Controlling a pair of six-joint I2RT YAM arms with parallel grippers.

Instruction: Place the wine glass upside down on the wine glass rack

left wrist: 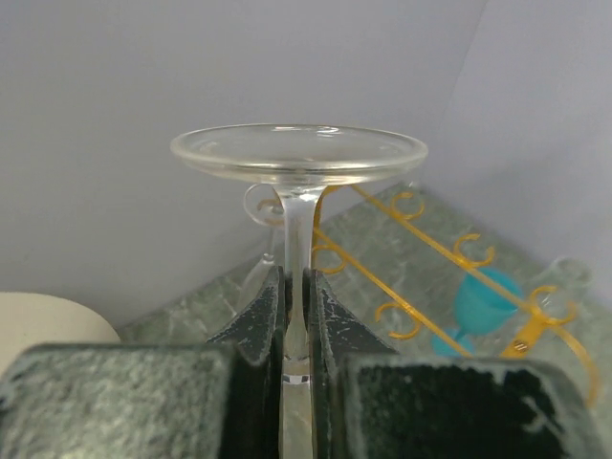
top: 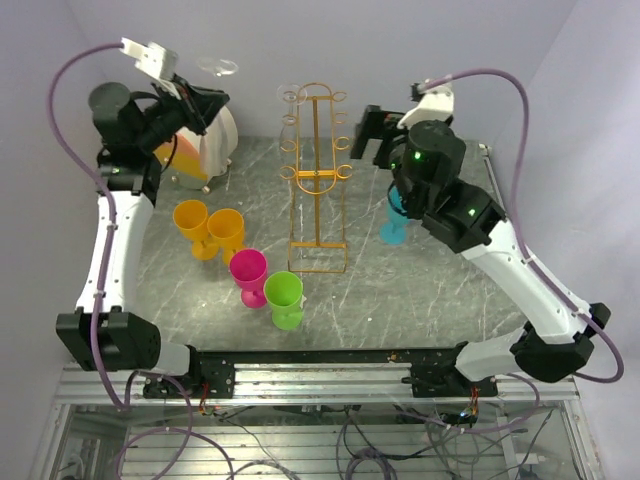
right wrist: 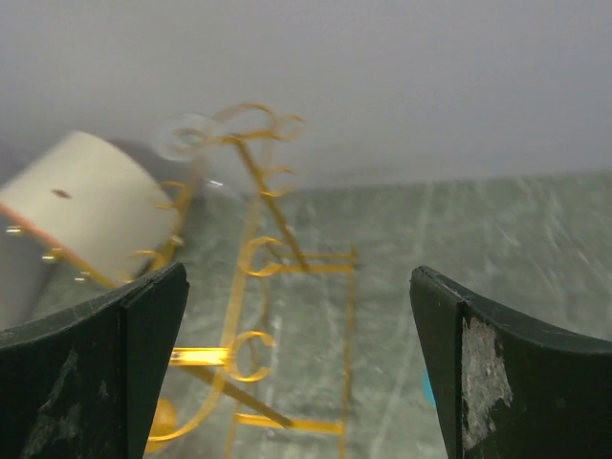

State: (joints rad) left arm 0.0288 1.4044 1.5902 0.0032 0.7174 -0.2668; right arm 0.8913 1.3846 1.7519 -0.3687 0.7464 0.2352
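Observation:
A clear wine glass (top: 218, 67) is held foot up, high at the back left. My left gripper (top: 200, 100) is shut on its stem. In the left wrist view the round foot (left wrist: 298, 153) sits above the fingers, and the stem runs down through my left gripper (left wrist: 295, 274). The orange-gold wire rack (top: 318, 180) stands at the table's back middle, to the right of the glass and apart from it. It also shows in the left wrist view (left wrist: 402, 258) and the right wrist view (right wrist: 253, 258). My right gripper (top: 365, 135) is open and empty just right of the rack's top (right wrist: 298, 306).
A cream drum with an orange face (top: 205, 145) lies at the back left, under my left gripper. Two orange goblets (top: 192, 220), a pink one (top: 249, 272) and a green one (top: 284, 296) stand left of the rack's base. A teal goblet (top: 395, 215) stands under my right arm.

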